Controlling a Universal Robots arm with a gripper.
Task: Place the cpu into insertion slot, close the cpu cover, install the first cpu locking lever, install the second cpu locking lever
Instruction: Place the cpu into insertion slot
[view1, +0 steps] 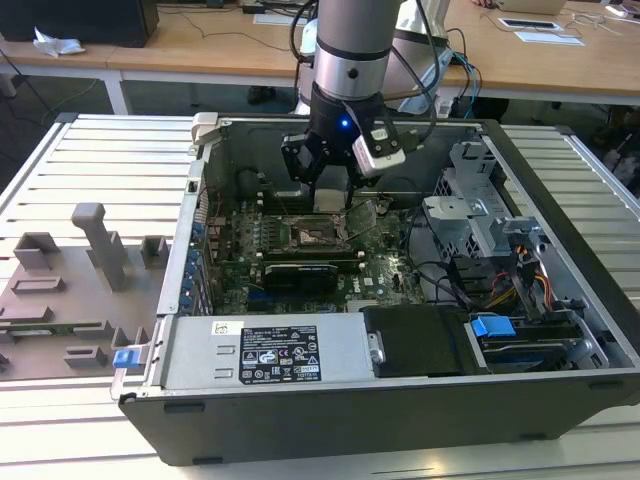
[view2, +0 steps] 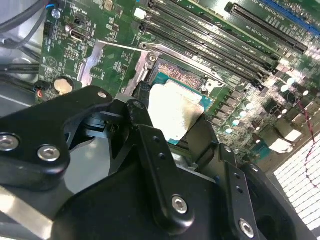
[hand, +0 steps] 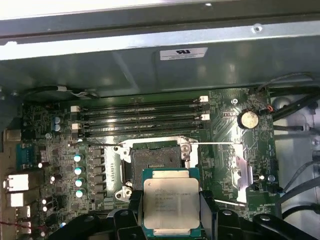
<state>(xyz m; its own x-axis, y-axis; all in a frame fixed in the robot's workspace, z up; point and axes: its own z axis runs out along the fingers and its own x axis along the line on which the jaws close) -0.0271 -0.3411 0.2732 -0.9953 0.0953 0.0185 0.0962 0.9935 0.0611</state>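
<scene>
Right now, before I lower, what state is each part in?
claw: shut on the cpu
cpu: gripped, not yet in the slot
insertion slot: empty, uncovered
cpu cover: open, lying off to the side
locking lever: unlatched

Arm (view1: 350, 45): one, silver-grey barrel, entering at the upper centre of the exterior view and pointing straight down.
Wrist (view1: 343, 118): black collar with a small blue light lit.
Gripper (view1: 332, 190): black, two-fingered, hanging vertically below the wrist, just above frame centre.
Fingers (hand: 135, 201): closed against opposite edges of the cpu (hand: 171, 205), gripping it with its metal face showing in both wrist views.
</scene>
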